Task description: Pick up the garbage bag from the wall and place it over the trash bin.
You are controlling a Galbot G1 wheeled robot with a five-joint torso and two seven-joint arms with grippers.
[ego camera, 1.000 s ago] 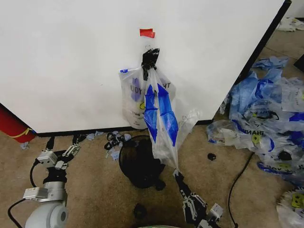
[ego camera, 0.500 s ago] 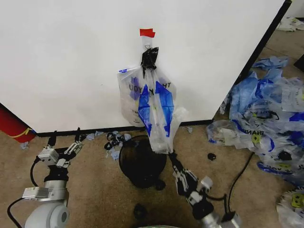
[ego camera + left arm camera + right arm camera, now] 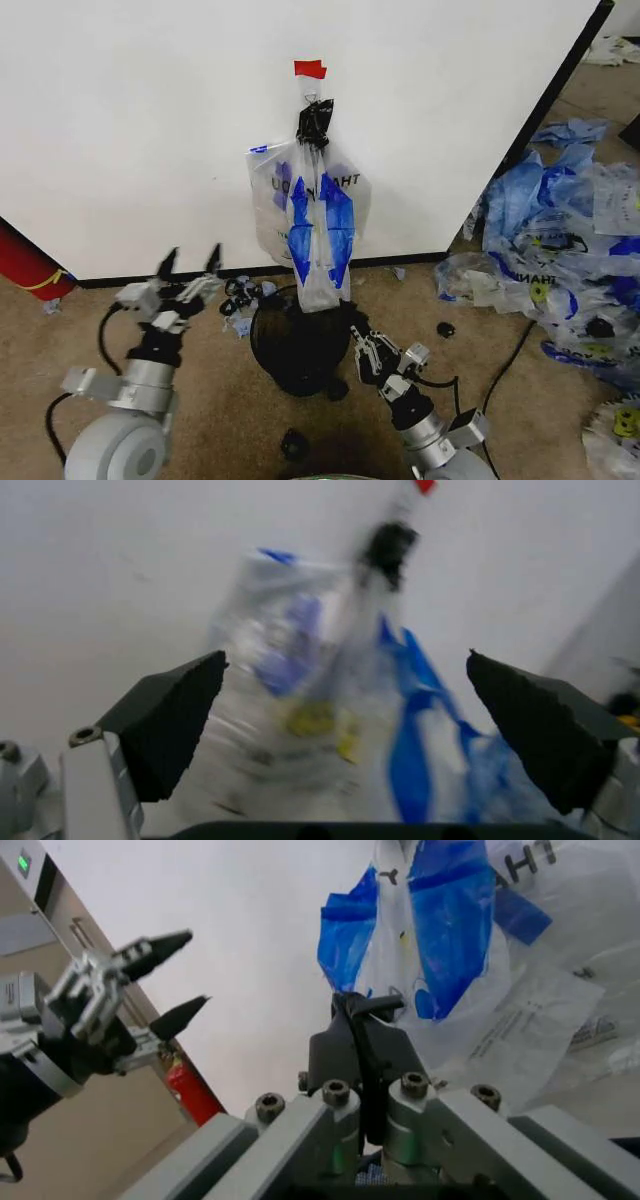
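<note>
- Hanging from the wall (image 3: 150, 130) just under a red tape piece (image 3: 310, 69), the garbage bag (image 3: 315, 215) sits beyond and above both hands, its lower end dangling over the trash bin (image 3: 295, 345) on the floor.
- The left hand (image 3: 190, 265) has its fingers spread wide and empty, raised short of the bag and off to one side; in its wrist view the bag lies straight ahead between the two fingertips. A reach that drifts could pinch just one thin layer, or shove the bag along the wall instead of catching it.
- The right hand (image 3: 362, 345) rests beside the bin rim, below the bag's bottom edge, with its fingers pressed together on that edge. Lifting from there, it could knock the light bin over or tug the dangling plastic.
- A small black plastic bag (image 3: 314, 122) is knotted at the hanging point; a hard pull might tear the film or bring both bags off together.
- Slack plastic may slip through a weak grip.
</note>
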